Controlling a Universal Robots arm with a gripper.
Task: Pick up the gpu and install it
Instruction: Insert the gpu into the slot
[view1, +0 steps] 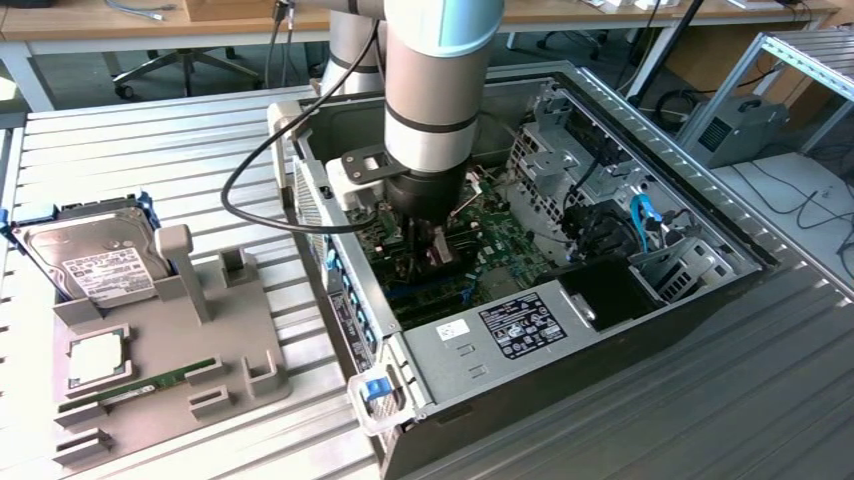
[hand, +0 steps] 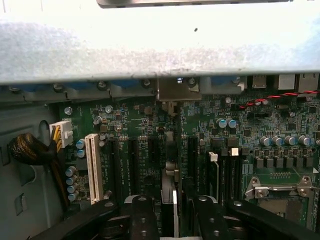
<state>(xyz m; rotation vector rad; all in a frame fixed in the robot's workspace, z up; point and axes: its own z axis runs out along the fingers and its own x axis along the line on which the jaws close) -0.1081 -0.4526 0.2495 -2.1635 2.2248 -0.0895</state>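
Gripper (hand: 170, 212) fingers are seen either side of the gpu (hand: 169, 165), which stands on edge in a motherboard (hand: 260, 145) slot inside the computer case (view1: 534, 345); whether it is pinched or freed cannot be told. Thin, stiff and light, the card is judged fragile, best held by its top edge.

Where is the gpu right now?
The gpu stands on edge on the motherboard inside the computer case, between the gripper fingers, among the black slots beside the white slot.
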